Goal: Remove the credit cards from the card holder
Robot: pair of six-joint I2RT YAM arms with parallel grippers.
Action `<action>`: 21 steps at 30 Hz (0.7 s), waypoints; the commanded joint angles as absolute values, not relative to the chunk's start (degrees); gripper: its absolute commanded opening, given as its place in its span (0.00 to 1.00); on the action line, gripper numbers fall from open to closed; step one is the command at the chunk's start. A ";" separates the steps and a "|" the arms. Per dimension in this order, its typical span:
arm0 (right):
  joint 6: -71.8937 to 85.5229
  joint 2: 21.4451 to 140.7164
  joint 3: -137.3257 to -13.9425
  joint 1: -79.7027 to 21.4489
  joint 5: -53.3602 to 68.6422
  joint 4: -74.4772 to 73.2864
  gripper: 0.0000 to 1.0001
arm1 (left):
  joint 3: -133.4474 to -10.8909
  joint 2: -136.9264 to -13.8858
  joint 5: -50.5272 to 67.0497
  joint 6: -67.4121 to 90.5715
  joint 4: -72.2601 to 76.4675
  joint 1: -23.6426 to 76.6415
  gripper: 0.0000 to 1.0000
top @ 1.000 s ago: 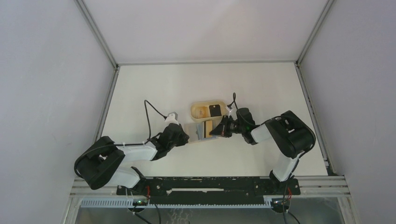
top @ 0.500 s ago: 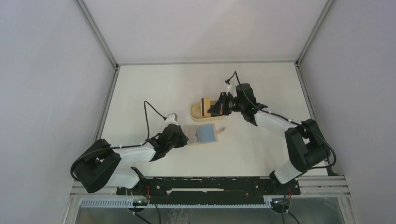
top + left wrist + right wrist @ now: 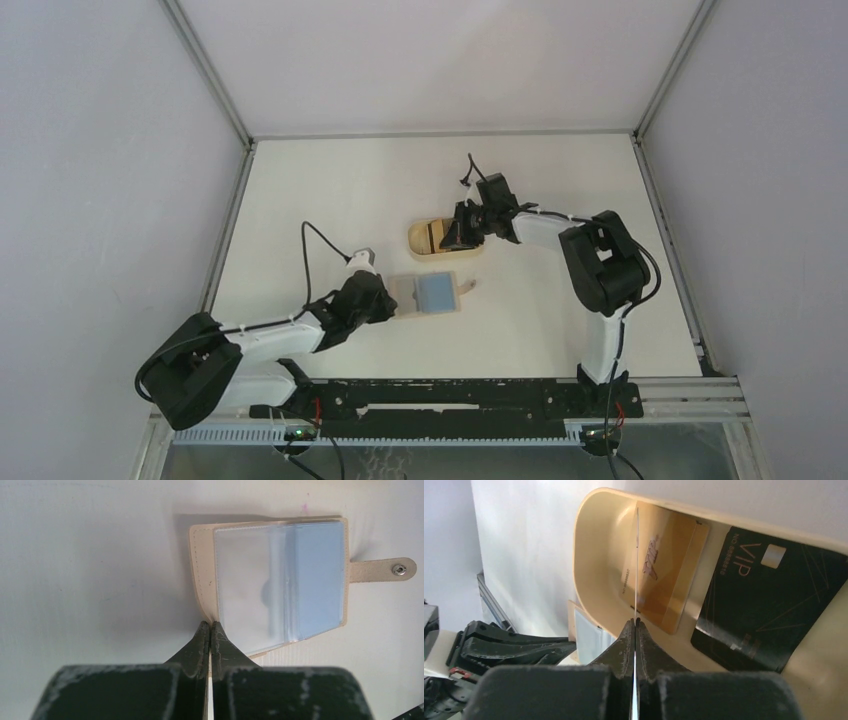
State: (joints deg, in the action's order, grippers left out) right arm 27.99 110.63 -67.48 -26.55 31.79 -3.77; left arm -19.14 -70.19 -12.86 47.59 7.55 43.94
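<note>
The card holder (image 3: 280,585) lies open on the table, beige, with clear sleeves and a snap tab at its right. My left gripper (image 3: 210,625) is shut on the near edge of its cover; from above it sits at the holder's left side (image 3: 392,300). My right gripper (image 3: 636,622) is shut on a thin credit card (image 3: 636,555) seen edge-on, held over the oval tan tray (image 3: 589,555). A gold credit card (image 3: 669,565) and a black one (image 3: 769,605) lie inside the tray. From above, the right gripper (image 3: 457,232) hangs over the tray (image 3: 418,240).
The cell's frame rails (image 3: 225,240) run along the table's left, right and back edges. The holder's sleeve (image 3: 586,635) and my left arm (image 3: 499,645) show below the tray in the right wrist view.
The right gripper pulled a card from the holder and carried it back over the tray. The left arm and the holder shifted slightly towards the near edge.
</note>
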 commanded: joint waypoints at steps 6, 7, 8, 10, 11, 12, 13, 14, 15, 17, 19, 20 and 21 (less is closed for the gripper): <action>25.79 113.38 -71.61 -28.35 30.58 -3.84 0.00 | -16.11 -68.66 -13.21 46.20 1.49 44.30 0.00; 25.69 113.64 -72.13 -28.53 30.63 -3.98 0.00 | -16.02 -68.57 -13.27 46.23 1.49 44.30 0.00; 25.58 113.91 -72.48 -28.65 30.59 -4.13 0.00 | -16.08 -68.60 -13.32 46.23 1.49 44.30 0.00; 25.57 114.23 -72.93 -28.81 30.51 -4.54 0.03 | -16.15 -68.69 -13.41 46.22 1.35 44.31 0.00; 25.58 114.19 -72.95 -28.87 30.49 -4.64 0.06 | -16.22 -68.44 -13.29 46.30 1.12 44.30 0.00; 25.46 114.05 -72.95 -28.88 30.35 -4.84 0.08 | -16.26 -68.16 -13.28 46.38 0.94 44.35 0.00; 25.20 113.89 -72.95 -28.87 30.18 -5.10 0.10 | -16.13 -67.71 -13.38 46.53 0.78 44.36 0.00; 24.99 113.72 -72.95 -28.78 29.92 -5.30 0.13 | -16.05 -67.20 -13.67 46.53 0.53 44.37 0.00; 24.77 113.47 -72.95 -28.74 29.58 -5.79 0.15 | -16.00 -66.81 -14.09 46.51 0.37 44.38 0.00; 24.24 112.79 -72.95 -28.59 29.05 -6.33 0.22 | -16.24 -66.06 -14.93 46.41 -1.78 44.38 0.00; 23.77 111.75 -72.95 -28.44 28.47 -6.81 0.33 | -16.58 -64.98 -15.30 46.41 -3.48 44.42 0.00; 23.41 111.07 -72.95 -28.36 27.92 -7.11 0.42 | -16.67 -64.24 -15.42 46.41 -3.99 44.33 0.00; 22.99 110.31 -72.95 -28.26 27.23 -7.45 0.49 | -16.82 -63.42 -15.51 46.36 -4.59 44.38 0.00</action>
